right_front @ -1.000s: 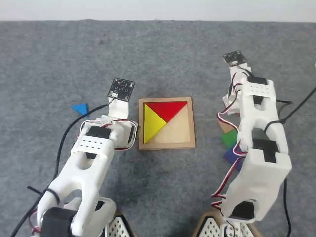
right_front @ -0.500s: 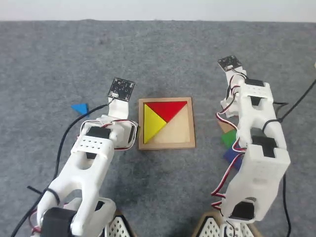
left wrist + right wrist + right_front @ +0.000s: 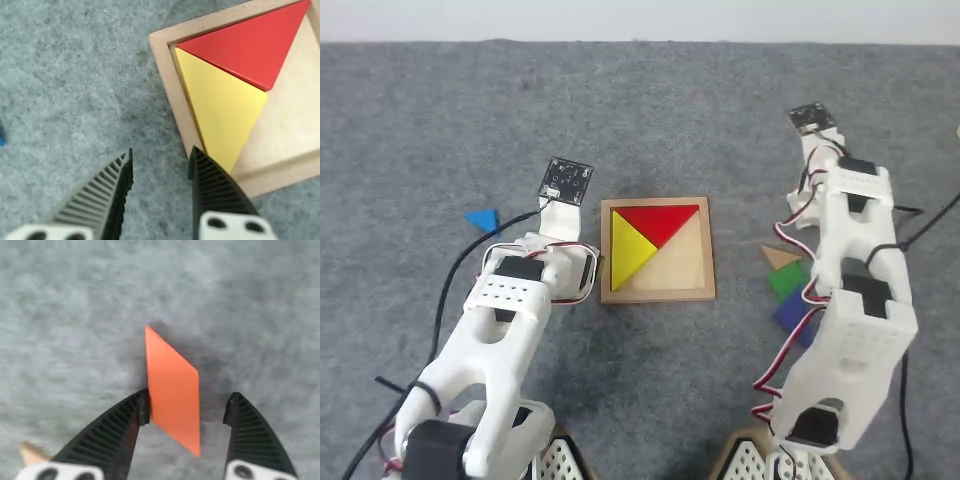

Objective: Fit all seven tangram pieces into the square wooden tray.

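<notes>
1. Where the right pincer (image 3: 189, 407) hangs over the grey mat (image 3: 75, 300), its jaws stand wide apart and grip nothing.
2. The orange parallelogram (image 3: 172, 390) lies flat on the mat between those jaws. One finger (image 3: 125, 430) touches its long edge, and the other stands a little off it.
3. A tan triangle (image 3: 781, 257), a green piece (image 3: 785, 280) and a dark blue piece (image 3: 788, 315) lie back from that pincer, close beside the right arm (image 3: 850, 300).
4. The left pincer (image 3: 160, 165) is likewise open and holds nothing, with bare mat between its fingertips.
5. The square wooden tray (image 3: 162, 65) lies just ahead of the left pincer and off to one side, its near corner close by one finger (image 3: 210, 190).
6. In the tray the yellow triangle (image 3: 222, 110) lies nearer this pincer. The red triangle (image 3: 250, 45) lies beyond it, and the two meet edge to edge.
7. A small blue triangle (image 3: 482, 218) lies well apart from the left pincer, on the side away from the tray.
</notes>
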Robot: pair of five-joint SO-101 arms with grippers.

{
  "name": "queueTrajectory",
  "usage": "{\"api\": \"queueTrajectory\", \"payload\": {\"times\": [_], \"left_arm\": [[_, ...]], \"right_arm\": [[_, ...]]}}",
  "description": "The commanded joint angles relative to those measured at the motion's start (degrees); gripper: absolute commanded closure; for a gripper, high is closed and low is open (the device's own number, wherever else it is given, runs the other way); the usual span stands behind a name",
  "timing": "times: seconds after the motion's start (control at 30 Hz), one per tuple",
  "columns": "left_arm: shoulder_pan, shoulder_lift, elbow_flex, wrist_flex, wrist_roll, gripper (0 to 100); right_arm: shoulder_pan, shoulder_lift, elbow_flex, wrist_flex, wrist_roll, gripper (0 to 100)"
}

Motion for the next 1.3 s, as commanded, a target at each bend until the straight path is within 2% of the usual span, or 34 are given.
{"api": "queueTrajectory", "payload": {"times": [0.0,0.53,0.87,1.1,1.27], "left_arm": [[0.26,-2.2,-0.4,-1.14,-0.35,82],[0.26,-2.2,-0.4,-1.23,-0.44,82],[0.26,-2.11,-0.4,-1.23,-0.44,82],[0.35,-2.11,-0.4,-1.23,-0.44,82],[0.35,-2.11,-0.4,-1.23,-0.44,82]], "right_arm": [[1.8,-3.38,-3.25,-2.24,-0.26,73.4],[6.46,-3.91,-3.6,-9.71,-0.18,73.5],[10.42,-3.38,-10.9,-9.27,-3.08,73.5],[5.76,3.03,-12.04,-4.35,0.44,73.5],[3.38,11.03,-17.49,-2.51,0.35,73.6]]}}
